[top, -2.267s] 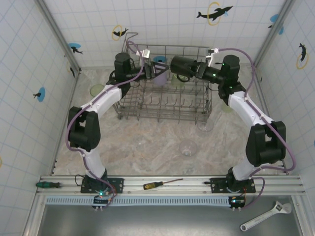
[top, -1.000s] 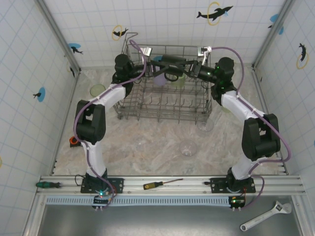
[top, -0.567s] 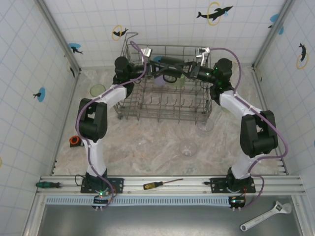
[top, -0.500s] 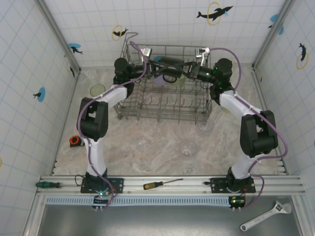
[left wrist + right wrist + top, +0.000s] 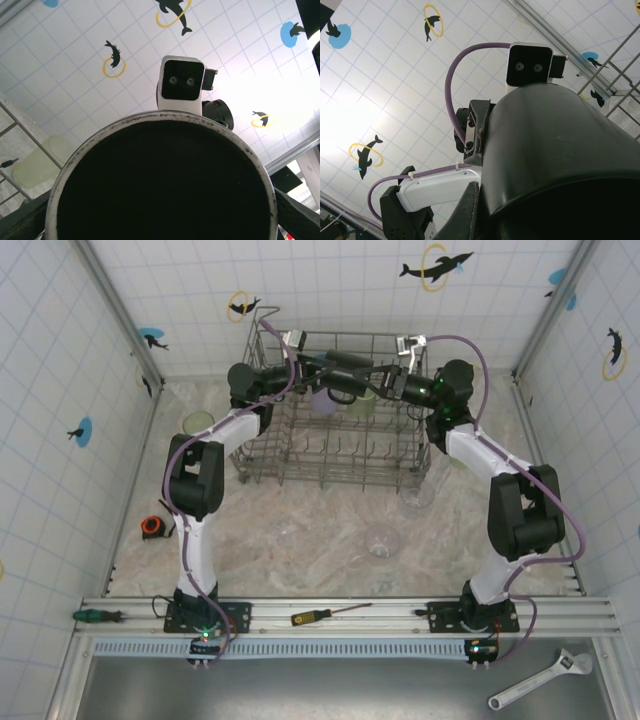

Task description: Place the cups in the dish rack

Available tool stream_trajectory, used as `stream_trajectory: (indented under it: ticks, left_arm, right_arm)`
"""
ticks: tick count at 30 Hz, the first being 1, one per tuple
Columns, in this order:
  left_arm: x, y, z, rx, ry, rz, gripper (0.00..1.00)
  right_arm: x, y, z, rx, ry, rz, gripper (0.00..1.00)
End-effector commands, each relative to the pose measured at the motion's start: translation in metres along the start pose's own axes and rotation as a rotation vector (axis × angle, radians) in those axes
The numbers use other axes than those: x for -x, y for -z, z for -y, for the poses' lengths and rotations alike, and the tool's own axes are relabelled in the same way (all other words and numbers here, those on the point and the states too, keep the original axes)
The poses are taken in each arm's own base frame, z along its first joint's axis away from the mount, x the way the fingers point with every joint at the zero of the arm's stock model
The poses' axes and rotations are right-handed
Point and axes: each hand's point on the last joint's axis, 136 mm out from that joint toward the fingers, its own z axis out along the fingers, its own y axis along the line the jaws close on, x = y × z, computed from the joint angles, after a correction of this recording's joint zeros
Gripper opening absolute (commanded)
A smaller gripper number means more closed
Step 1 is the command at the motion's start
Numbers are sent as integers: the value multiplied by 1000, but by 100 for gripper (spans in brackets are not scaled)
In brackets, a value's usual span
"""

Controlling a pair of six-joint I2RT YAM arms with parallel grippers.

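Two grippers meet high over the dish rack [image 5: 330, 468], and one black mug [image 5: 347, 380] hangs in the air between them. The left gripper [image 5: 318, 368] comes at the mug from one side. The right gripper [image 5: 380, 382] comes from the other side. So the mug is just in front of each tool.

From the left wrist, the round closed bottom of the mug looks straight at the camera. The left fingers [image 5: 20, 227] stand wide apart, one at each side of the mug's bottom end. They are right next to the mug, but I cannot tell if they press on it.

From the right wrist, the dark side of the mug sits right up against the right gripper. One left finger lies along the mug's far side. The right jaws are pressed close together and pinch the mug. The part they pinch is hidden.

Below the two tools, inside the rack, stand a lavender cup [image 5: 322, 400] and a green tumbler [image 5: 360, 403]. The other green tumbler [image 5: 197, 423] sits on the table outside the rack, well off to the left gripper's own left. Some clear glasses [image 5: 415, 498] stand on the table outside the rack, low down and well back from both grippers, toward the arm bases.
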Motion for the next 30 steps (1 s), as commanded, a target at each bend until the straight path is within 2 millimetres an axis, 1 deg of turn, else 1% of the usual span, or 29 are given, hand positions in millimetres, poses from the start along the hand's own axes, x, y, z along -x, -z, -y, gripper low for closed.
stream_trajectory:
  ticks: [1,6,8,11,15,17,18,20,23,26,28,30]
  left_arm:
    - [0,-1,26,-60,-154,8,84]
    - [-6,1,22,-53,-148,9,88]
    - [-7,2,22,-49,-149,17,86]
    - [-8,2,20,-41,-154,20,71]
    - [-12,4,15,-25,-157,33,41]
    - [-13,5,14,-20,-160,45,29]
    - [-13,6,14,-17,-166,51,25]
    - [-12,6,11,-3,-172,63,21]
    - [-3,4,5,24,-182,71,15]
    - [7,2,3,40,-197,75,10]
    - [14,0,4,42,-207,81,6]
    - [20,-2,4,42,-215,93,2]
  right_arm:
    - [-1,-7,5,-7,-24,-8,0]
    - [-5,-15,9,-8,-35,-24,0]
    - [-6,-18,10,-12,-36,-30,0]
    - [-9,-21,14,-26,-35,-42,0]
    - [-14,-21,21,-57,-44,-50,0]
    - [-15,-20,24,-67,-50,-52,0]
    - [-15,-20,26,-72,-53,-51,0]
    - [-14,-19,29,-80,-55,-45,0]
    - [-9,-16,33,-98,-59,-26,1]
    - [-6,-14,34,-104,-50,-16,7]
    - [-4,-12,36,-121,-48,-5,15]
    - [-2,-10,38,-132,-42,-1,19]
